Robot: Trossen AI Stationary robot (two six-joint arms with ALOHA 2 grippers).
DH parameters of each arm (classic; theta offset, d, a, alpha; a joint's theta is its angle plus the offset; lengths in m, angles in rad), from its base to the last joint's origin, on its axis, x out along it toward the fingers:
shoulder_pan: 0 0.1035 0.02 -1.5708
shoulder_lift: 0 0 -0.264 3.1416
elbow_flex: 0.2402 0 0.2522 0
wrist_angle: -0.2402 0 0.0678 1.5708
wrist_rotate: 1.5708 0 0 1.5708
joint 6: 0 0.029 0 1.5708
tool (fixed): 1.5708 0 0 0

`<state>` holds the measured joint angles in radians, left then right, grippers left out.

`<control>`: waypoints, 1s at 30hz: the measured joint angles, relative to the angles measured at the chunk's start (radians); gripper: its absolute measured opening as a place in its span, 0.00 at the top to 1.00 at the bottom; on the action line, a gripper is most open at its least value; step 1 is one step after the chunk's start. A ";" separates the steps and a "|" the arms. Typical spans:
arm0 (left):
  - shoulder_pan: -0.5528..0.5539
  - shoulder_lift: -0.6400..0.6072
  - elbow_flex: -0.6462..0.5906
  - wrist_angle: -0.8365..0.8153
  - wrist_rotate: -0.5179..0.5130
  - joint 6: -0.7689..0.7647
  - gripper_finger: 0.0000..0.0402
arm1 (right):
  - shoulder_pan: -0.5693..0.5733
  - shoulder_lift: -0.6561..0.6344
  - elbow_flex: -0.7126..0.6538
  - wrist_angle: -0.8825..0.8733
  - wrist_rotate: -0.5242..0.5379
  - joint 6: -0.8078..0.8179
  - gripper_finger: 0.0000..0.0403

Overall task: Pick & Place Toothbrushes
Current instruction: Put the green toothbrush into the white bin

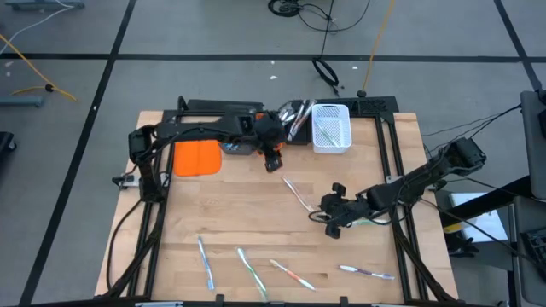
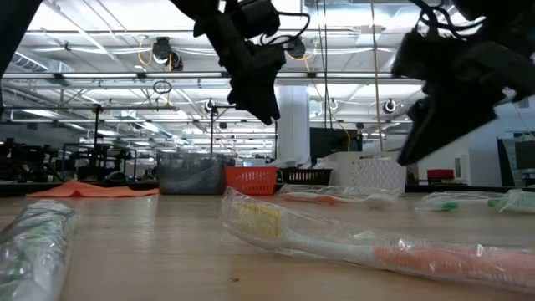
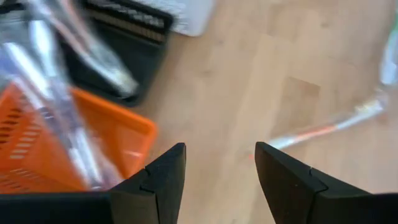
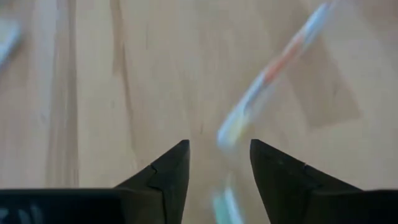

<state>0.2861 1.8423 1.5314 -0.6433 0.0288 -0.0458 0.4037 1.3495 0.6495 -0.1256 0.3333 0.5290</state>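
Observation:
Several wrapped toothbrushes lie flat on the wooden table: a white and orange one (image 1: 299, 194) (image 4: 273, 65) (image 3: 317, 132) mid-table, a green one (image 1: 365, 222) under my right arm, and others along the near edge (image 1: 205, 260) (image 1: 252, 271) (image 1: 292, 274) (image 1: 367, 272). My right gripper (image 1: 324, 213) (image 4: 219, 144) is open and hovers over the white and orange toothbrush's near end, a finger on either side of it. My left gripper (image 1: 273, 164) (image 3: 221, 149) is open above the table beside the bins at the far side. More wrapped toothbrushes lie in the orange bin (image 3: 37, 143) and the black bin (image 3: 130, 43).
A white mesh bin (image 1: 331, 128) stands at the far edge, with a dark bin (image 1: 294, 115) holding toothbrushes to its left. An orange piece (image 1: 198, 158) lies under my left arm. Bare wood stretches between the two grippers and the near-edge toothbrushes.

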 joint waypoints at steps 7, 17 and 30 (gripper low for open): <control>-0.097 0.000 0.000 -0.004 -0.003 -0.009 0.52 | 0.013 -0.003 0.000 -0.198 -0.077 0.100 0.63; -0.228 0.000 0.000 0.009 -0.004 -0.021 0.52 | 0.027 -0.003 0.000 -0.291 -0.153 0.134 0.64; -0.324 0.000 0.000 0.073 -0.083 -0.035 0.51 | 0.037 0.032 -0.001 -0.329 -0.125 0.151 0.77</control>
<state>-0.0383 1.8423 1.5314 -0.5698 -0.0544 -0.0803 0.4408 1.3815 0.6487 -0.4541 0.2081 0.6797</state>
